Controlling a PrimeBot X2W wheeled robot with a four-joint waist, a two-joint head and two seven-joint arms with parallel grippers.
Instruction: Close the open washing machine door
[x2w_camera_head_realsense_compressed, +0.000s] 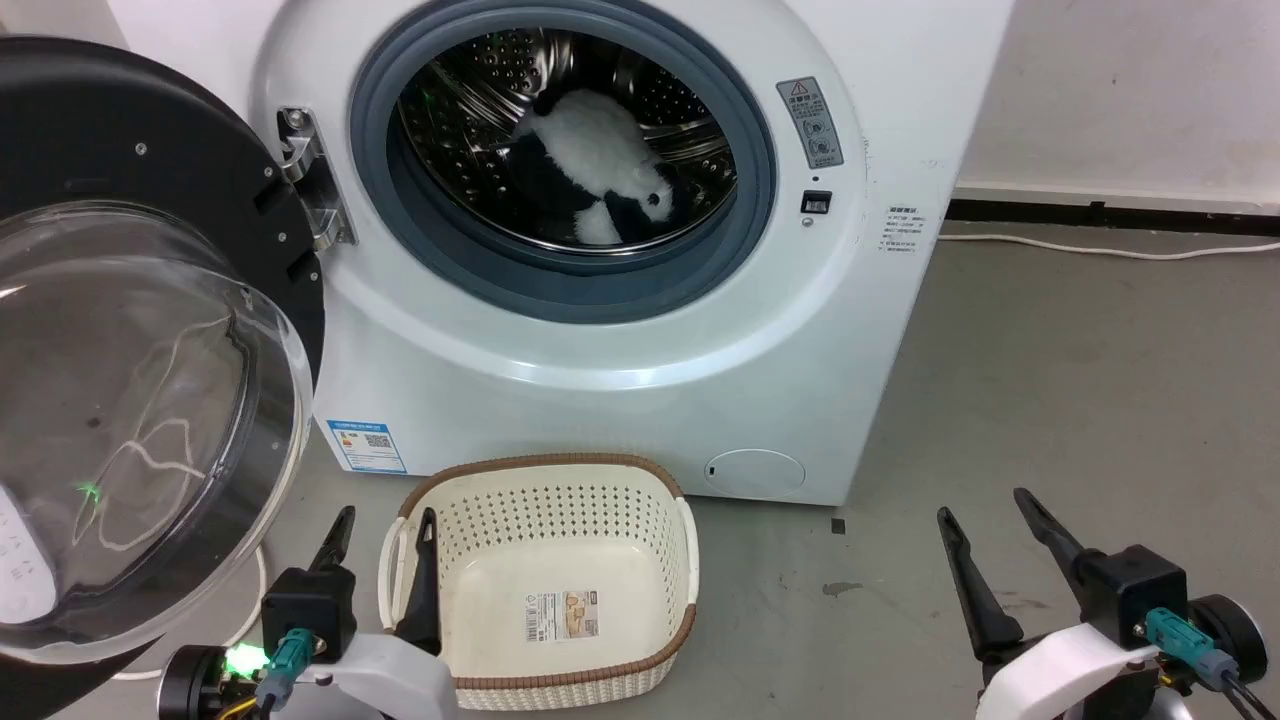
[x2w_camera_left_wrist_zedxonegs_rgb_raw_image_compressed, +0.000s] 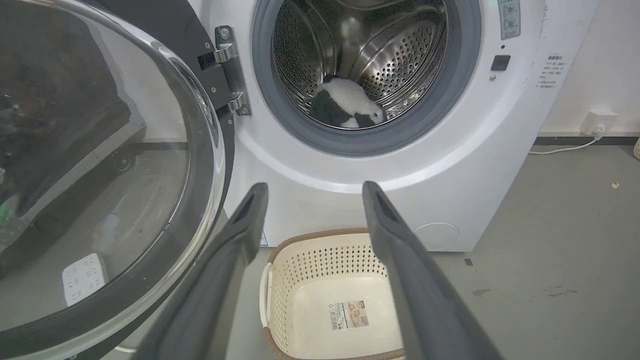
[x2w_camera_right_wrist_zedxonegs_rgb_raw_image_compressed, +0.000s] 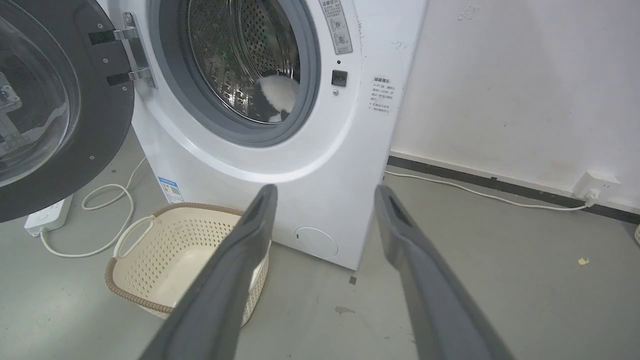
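left gripper (x2w_camera_head_realsense_compressed: 387, 518) wide, empty, 7 o'clock | right gripper (x2w_camera_head_realsense_compressed: 981, 503) wide, empty, 5 o'clock | door (x2w_camera_head_realsense_compressed: 140, 110) open, 9 o'clock of washing machine (x2w_camera_head_realsense_compressed: 600, 350)

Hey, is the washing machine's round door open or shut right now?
Open. The round black-rimmed glass door hangs swung out on its hinge at the left, leaving the white washer's grey gasket and steel drum exposed.

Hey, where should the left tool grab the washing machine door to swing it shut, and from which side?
Take the washing machine door by its flat black rim, low on the edge away from the hinge, not the bulging glass bowl, likely too smooth and round. Bring the left tool from the left, open fingers straddling the rim.
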